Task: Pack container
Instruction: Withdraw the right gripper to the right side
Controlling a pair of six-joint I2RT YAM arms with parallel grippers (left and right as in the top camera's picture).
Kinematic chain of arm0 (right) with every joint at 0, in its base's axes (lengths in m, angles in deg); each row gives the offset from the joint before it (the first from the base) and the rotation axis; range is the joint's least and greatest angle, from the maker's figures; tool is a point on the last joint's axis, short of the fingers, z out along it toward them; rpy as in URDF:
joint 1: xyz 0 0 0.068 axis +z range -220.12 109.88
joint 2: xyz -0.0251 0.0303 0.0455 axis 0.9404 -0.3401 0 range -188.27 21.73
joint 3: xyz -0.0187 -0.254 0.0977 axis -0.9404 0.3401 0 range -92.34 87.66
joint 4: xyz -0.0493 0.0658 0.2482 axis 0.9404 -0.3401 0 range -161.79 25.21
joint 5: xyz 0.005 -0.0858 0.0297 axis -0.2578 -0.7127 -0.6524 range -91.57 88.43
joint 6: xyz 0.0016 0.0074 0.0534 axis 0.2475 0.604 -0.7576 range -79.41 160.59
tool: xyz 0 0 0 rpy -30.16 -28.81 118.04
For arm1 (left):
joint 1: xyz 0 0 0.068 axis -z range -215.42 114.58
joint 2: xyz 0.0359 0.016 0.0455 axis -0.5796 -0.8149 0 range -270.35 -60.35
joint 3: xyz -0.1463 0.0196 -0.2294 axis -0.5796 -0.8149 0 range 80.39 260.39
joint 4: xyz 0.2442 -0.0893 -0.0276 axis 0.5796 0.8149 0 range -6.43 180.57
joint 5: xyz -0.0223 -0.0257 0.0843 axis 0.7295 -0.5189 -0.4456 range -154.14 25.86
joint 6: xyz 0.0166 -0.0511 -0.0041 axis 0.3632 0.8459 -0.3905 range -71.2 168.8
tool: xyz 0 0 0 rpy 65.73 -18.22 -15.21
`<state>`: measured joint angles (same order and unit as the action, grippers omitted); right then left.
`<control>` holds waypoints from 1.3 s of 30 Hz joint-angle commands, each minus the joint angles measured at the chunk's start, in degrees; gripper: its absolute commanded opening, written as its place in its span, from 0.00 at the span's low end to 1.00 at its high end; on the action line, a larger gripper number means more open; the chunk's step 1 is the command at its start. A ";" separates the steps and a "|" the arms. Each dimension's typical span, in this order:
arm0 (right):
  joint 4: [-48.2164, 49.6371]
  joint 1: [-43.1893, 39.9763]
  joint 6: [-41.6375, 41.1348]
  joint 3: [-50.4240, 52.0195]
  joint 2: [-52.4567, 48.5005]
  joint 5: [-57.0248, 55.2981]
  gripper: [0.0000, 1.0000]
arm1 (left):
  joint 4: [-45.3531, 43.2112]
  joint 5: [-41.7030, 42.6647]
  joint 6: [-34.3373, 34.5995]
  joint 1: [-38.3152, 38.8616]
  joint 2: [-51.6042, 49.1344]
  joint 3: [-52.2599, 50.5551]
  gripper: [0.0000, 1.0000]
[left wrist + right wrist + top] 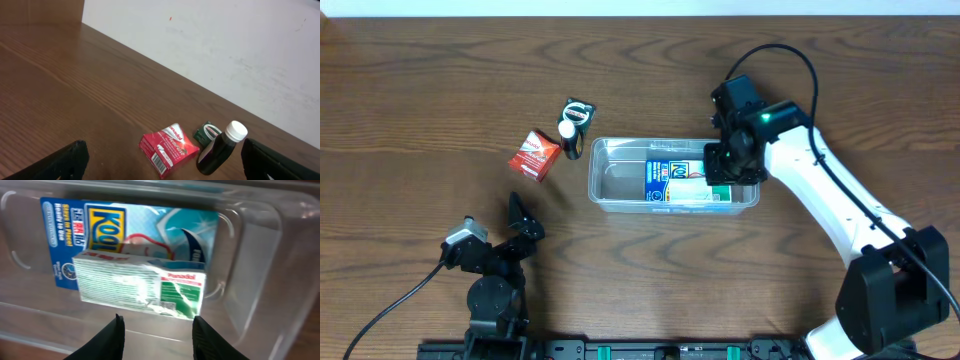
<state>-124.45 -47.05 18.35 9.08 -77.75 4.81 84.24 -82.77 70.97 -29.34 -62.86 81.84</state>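
Container (pixel 615 180): clear, colourless. Packet (pixel 70 235): blue, yellow lettering. Box (pixel 130 287): white, fine green print, green end. Small carton (pixel 167 147): red, white lettering. Bottle (pixel 217 152): dark, with white cap (pixel 235 130). Table (pixel 420 80): brown wood grain.

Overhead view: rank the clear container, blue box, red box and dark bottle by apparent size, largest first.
1. clear container
2. blue box, though partly covered by a green-and-white box
3. red box
4. dark bottle, narrower than the red box
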 commanded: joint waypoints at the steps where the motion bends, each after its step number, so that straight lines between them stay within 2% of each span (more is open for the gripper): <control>1: -0.96 -2.47 1.79 -0.28 2.21 0.28 0.42 | 1.88 -1.16 -0.94 -0.28 0.39 -1.22 0.98; 4: -1.51 -3.56 4.46 -1.07 4.70 2.93 0.44 | 1.88 -1.16 -0.94 -0.28 0.42 -1.22 0.98; 9: -2.12 -4.31 7.74 -2.69 12.13 3.39 0.54 | 1.88 -1.16 -0.94 -0.28 0.42 -1.22 0.98; 11: -1.84 -5.42 7.69 -3.23 15.50 1.31 0.63 | 1.88 -1.16 -0.94 -0.28 0.42 -1.22 0.98; 13: -0.98 -7.50 7.41 -3.32 18.75 -1.25 0.80 | 1.90 -1.16 -0.94 -0.28 0.42 -1.22 0.98; 17: 0.33 -15.26 6.38 -3.32 23.37 -5.11 0.99 | 1.88 -1.16 -0.94 -0.28 0.42 -1.22 0.98; 27: 0.42 -31.95 6.23 -3.13 22.84 -5.97 0.99 | 1.88 -1.16 -0.94 -0.28 0.39 -1.22 0.98; 39: 0.20 -34.47 6.23 -3.13 22.71 -5.97 0.99 | 1.88 -1.16 -0.94 -0.28 0.42 -1.22 0.98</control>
<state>-124.10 -81.08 24.71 6.39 -54.74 -0.75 84.24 -82.77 70.95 -29.34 -62.86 81.84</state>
